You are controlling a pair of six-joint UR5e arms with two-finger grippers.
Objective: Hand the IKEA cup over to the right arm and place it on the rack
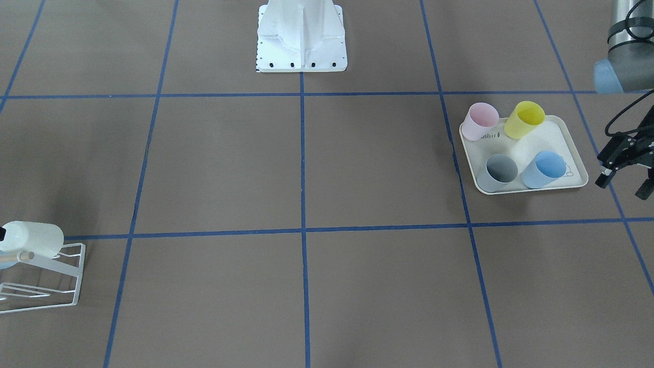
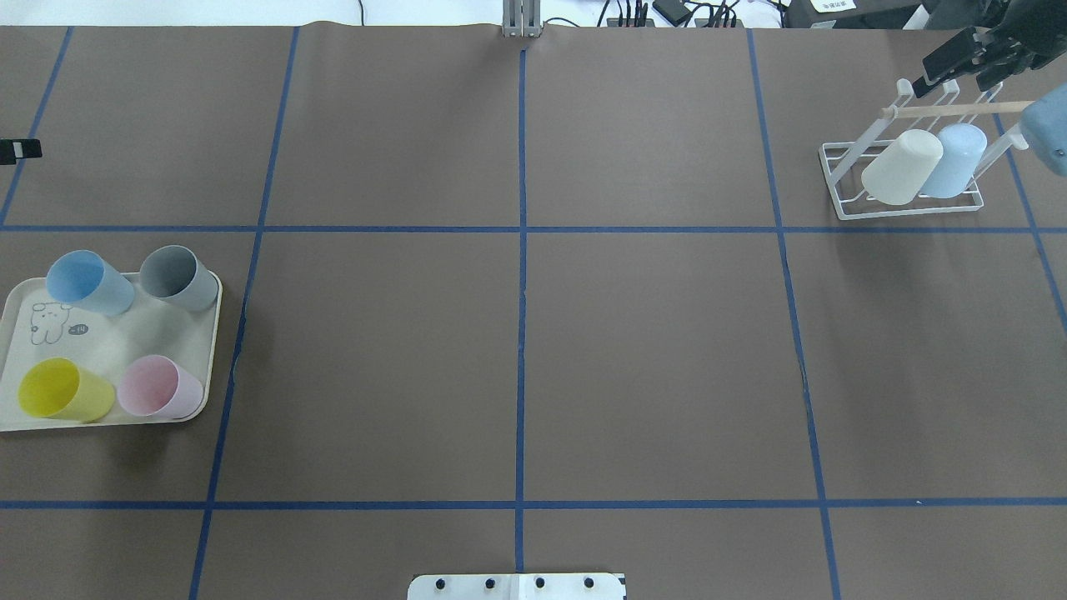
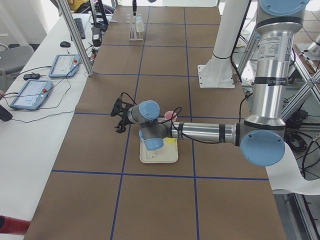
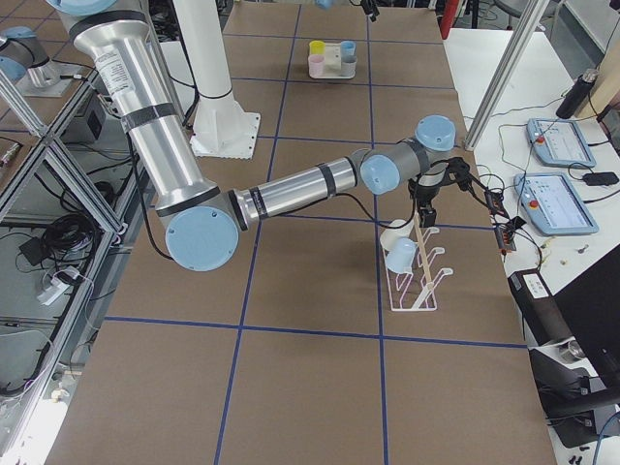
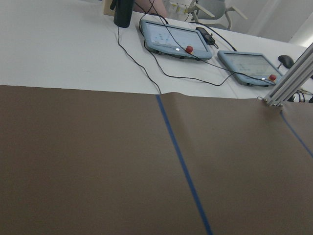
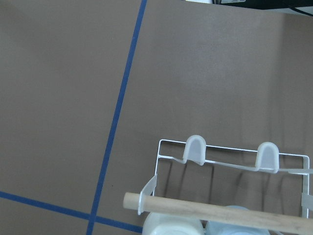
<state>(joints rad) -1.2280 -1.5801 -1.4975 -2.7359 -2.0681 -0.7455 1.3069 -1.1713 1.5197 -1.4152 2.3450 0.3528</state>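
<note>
Four cups stand on the cream rabbit-print tray (image 2: pixel 108 333) at the table's left end: blue (image 2: pixel 87 283), grey (image 2: pixel 179 277), yellow (image 2: pixel 62 390) and pink (image 2: pixel 158 387). My left gripper (image 1: pixel 623 185) is open and empty, just beyond the tray's outer edge beside the blue cup (image 1: pixel 545 169). The white wire rack (image 2: pixel 909 210) with its wooden dowel (image 2: pixel 950 108) stands at the far right. A white cup (image 2: pixel 902 167) and a light blue cup (image 2: pixel 954 160) hang on it. My right gripper (image 2: pixel 950 71) is open and empty, just behind the rack's top.
The robot's white base (image 1: pixel 301 38) sits at the table's middle near edge. Blue tape lines (image 2: pixel 523 292) divide the brown table. Teach pendants (image 5: pixel 176 39) and cables lie on the white bench beyond the far edge.
</note>
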